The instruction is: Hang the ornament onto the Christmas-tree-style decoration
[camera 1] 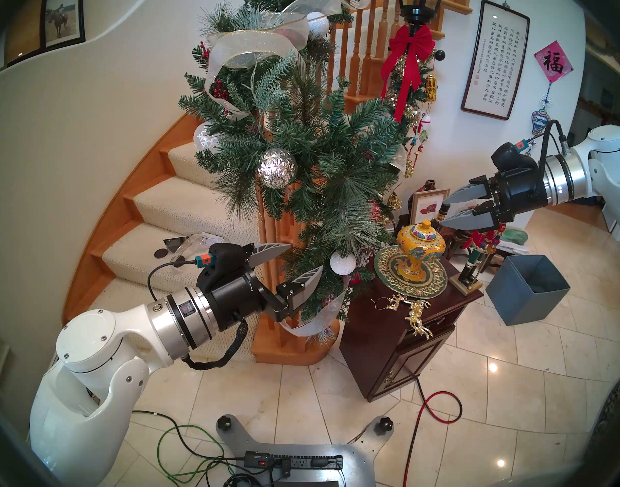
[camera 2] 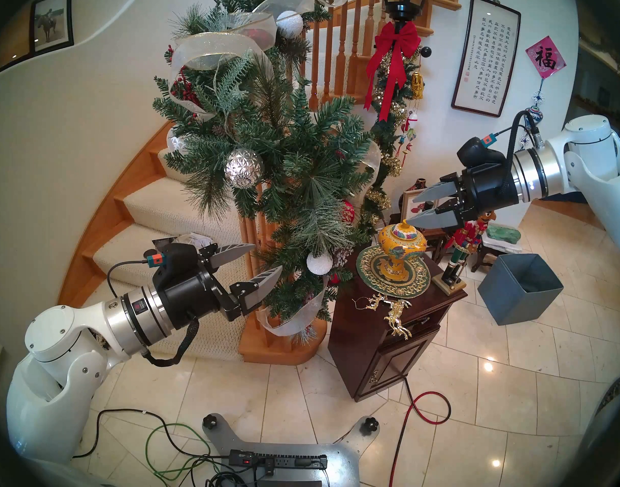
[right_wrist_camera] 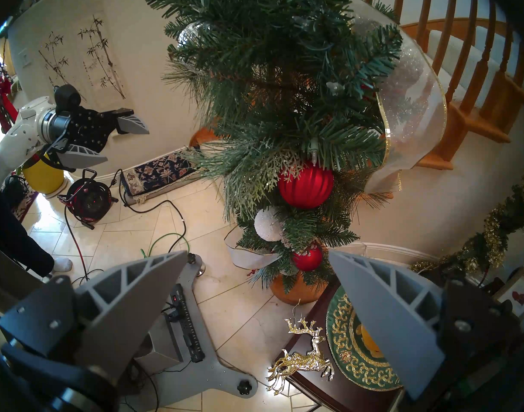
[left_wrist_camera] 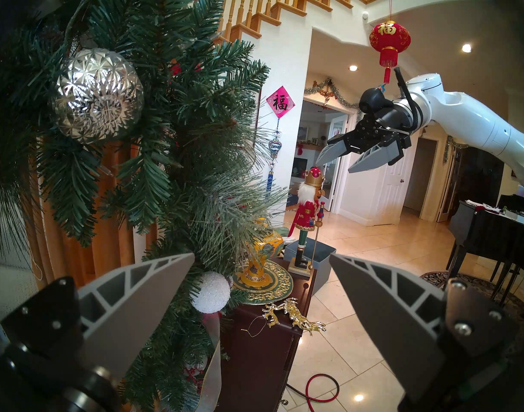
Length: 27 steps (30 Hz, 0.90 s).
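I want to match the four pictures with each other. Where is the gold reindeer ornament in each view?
Head stereo left: gold reindeer ornament right of centre, draped over the dark cabinet's front edge.
Head stereo right: ornament same spot, slightly further left.
Left wrist: ornament low centre, on the cabinet top.
Right wrist: ornament bottom, right of centre.
Shared landmark: the green-gold mat beside it.

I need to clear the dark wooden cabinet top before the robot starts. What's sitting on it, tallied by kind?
Gold reindeer ornament: 1
Yellow lidded vase: 1
Green-and-gold round mat: 1
Nutcracker figure: 1
Total: 4
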Motion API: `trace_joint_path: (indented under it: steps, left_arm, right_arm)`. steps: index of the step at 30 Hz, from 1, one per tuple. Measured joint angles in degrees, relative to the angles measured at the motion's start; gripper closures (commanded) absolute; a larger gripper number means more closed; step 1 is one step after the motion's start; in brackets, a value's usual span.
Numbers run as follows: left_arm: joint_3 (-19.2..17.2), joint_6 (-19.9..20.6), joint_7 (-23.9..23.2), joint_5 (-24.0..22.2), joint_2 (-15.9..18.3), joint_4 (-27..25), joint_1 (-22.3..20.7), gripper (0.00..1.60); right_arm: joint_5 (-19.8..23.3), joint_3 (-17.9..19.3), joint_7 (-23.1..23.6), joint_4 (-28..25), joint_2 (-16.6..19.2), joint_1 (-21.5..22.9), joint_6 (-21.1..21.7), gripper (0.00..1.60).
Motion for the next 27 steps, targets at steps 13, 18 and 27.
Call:
trace_joint_path:
  steps: [13, 18, 27]
  left_arm:
    - [0.00, 0.00, 0.00, 0.00, 0.00, 0.01, 0.00, 0.00]
    - [0.00, 0.00, 0.00, 0.00, 0.00, 0.01, 0.00, 0.00]
    - [0.01, 0.00, 0.00, 0.00, 0.00, 0.02, 0.00, 0.00]
  right_arm:
    - [0.34, 1.46, 1.22, -1.02, 0.03, -2.11, 0.26, 0.00]
    - [0.23, 3.55, 2.26, -1.30, 0.03, -4.07, 1.13, 0.00]
    - [-1.58, 7.57, 1.72, 0.08, 0.04, -8.38, 3.12, 0.00]
